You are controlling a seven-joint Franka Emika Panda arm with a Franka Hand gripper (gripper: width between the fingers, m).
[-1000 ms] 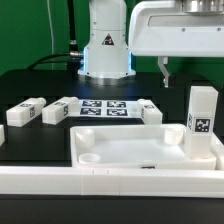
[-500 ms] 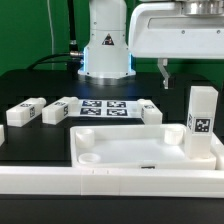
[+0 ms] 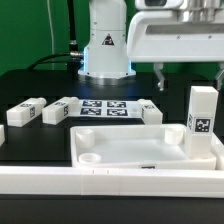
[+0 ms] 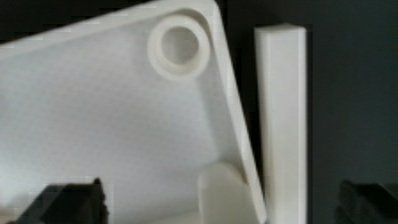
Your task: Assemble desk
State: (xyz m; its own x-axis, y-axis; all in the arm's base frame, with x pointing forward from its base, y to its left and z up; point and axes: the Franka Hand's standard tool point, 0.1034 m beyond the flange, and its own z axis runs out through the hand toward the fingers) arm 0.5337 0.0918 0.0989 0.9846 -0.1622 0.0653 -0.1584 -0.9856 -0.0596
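Claw: gripper spread wide and empty, hanging with its fingertips about level with the leg's top.
Leg: stands on end at the tabletop's corner on the exterior view's right. Its long axis is vertical and its tag faces the camera. Whether it is seated cannot be told.
Tabletop: near the front, hollow side up, a corner socket showing. Its long axis runs across the exterior view.
Doing it well: probably descend straight, centre the leg between the fingers, close on opposite flat faces, and keep it plumb.
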